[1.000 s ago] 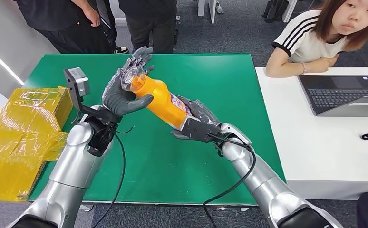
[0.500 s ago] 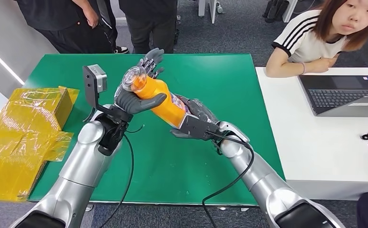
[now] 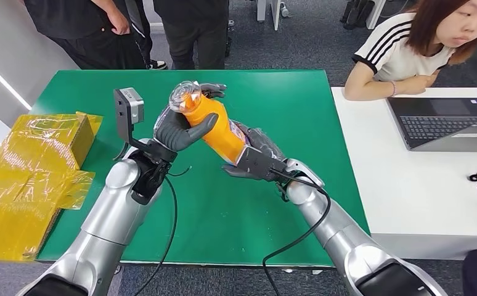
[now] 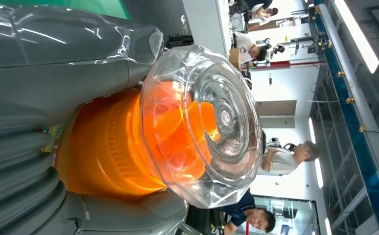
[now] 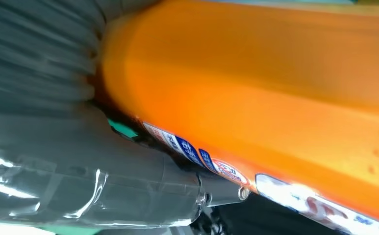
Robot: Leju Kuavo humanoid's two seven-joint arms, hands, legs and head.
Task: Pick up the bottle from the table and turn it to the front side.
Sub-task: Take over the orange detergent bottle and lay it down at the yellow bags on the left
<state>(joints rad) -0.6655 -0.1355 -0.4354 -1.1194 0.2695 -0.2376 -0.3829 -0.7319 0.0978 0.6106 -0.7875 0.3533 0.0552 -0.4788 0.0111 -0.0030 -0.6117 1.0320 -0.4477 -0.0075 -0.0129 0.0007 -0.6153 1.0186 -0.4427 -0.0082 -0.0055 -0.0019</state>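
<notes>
Overhead, left hand (image 3: pixel 183 126) and right hand (image 3: pixel 256 157) both clasp the bottle (image 3: pixel 214 126) above mid-table (image 3: pixel 285 203).

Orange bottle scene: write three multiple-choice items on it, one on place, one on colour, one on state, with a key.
1. Where is the bottle?
A. Lying on the table
B. Held above the green table
C. On the white desk

2. What colour is its cap?
A. Clear
B. Blue
C. Black

3. How is the bottle held?
A. By the left hand alone
B. By a person
C. By both hands, the right hand at its base

Key: B, it is lifted clear of the cloth; A, the left wrist view shows see-through plastic; C, each hand grips one end.
</notes>
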